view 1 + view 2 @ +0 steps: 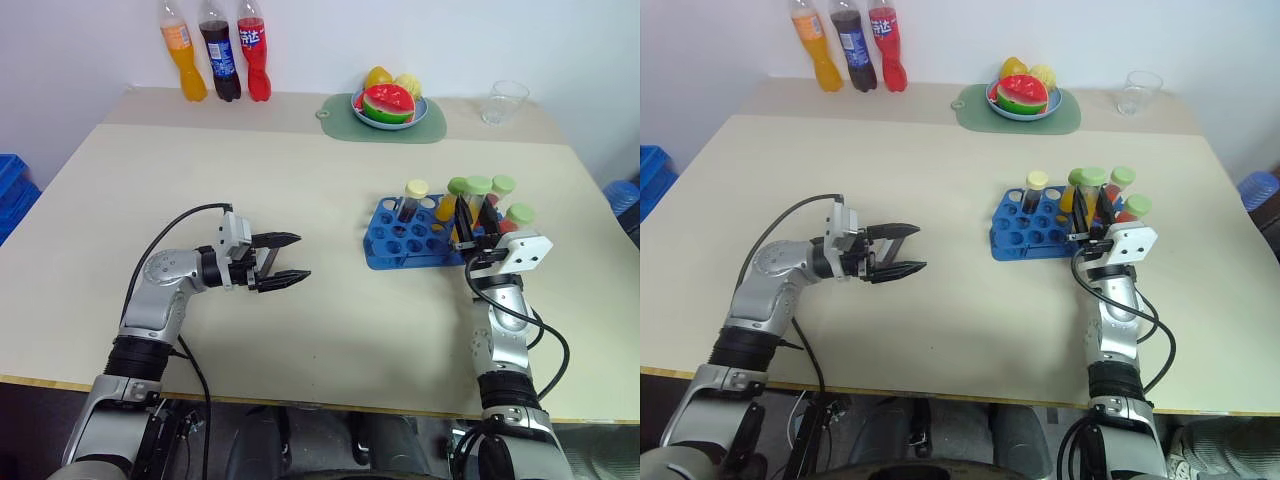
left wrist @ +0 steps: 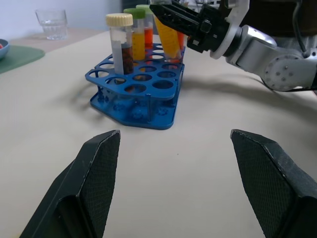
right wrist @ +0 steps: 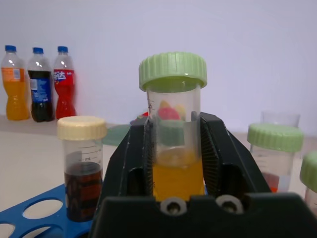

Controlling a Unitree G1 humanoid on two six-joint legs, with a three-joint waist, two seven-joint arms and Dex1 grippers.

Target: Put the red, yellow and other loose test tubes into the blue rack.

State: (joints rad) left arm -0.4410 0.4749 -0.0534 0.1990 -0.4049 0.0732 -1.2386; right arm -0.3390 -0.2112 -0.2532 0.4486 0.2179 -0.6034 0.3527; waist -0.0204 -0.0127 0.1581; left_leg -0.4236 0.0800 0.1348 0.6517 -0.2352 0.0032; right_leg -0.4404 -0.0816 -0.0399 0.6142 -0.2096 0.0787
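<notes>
The blue rack [image 1: 385, 228] lies right of the table's middle. A cream-capped test tube [image 1: 414, 196] with dark liquid stands in it, and green-capped test tubes [image 1: 503, 190] with red-orange liquid stand behind. My right gripper [image 3: 176, 134] is shut on the yellow test tube [image 3: 177, 176] with a light green cap, holding it a little tilted over the rack's near right part [image 2: 168, 37]. Whether its tip sits in a hole I cannot tell. My left gripper [image 1: 285, 260] hovers open and empty left of the rack, pointing at it.
Three soft-drink bottles [image 1: 218, 55] stand at the back left. A plate of fruit [image 1: 390, 108] on a green mat and a clear glass [image 1: 505, 100] are at the back right. Blue crates [image 1: 12, 190] stand beside the table.
</notes>
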